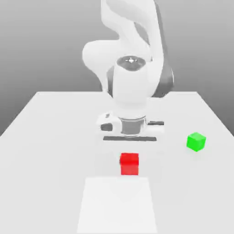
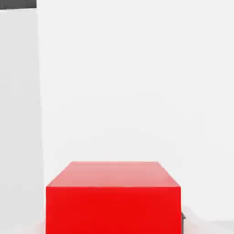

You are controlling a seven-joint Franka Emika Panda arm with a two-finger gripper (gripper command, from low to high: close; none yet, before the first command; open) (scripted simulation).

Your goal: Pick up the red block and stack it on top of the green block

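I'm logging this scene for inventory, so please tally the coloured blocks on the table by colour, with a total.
Red blocks: 1, the red block in front of the arm
Green blocks: 1, the green block toward the exterior view's right
Total: 2

Red cube and green cube on white table (image 1: 55, 151)
Green cube (image 1: 196, 142) near the exterior view's right edge; red cube (image 1: 130, 164) left of it, nearer the camera.
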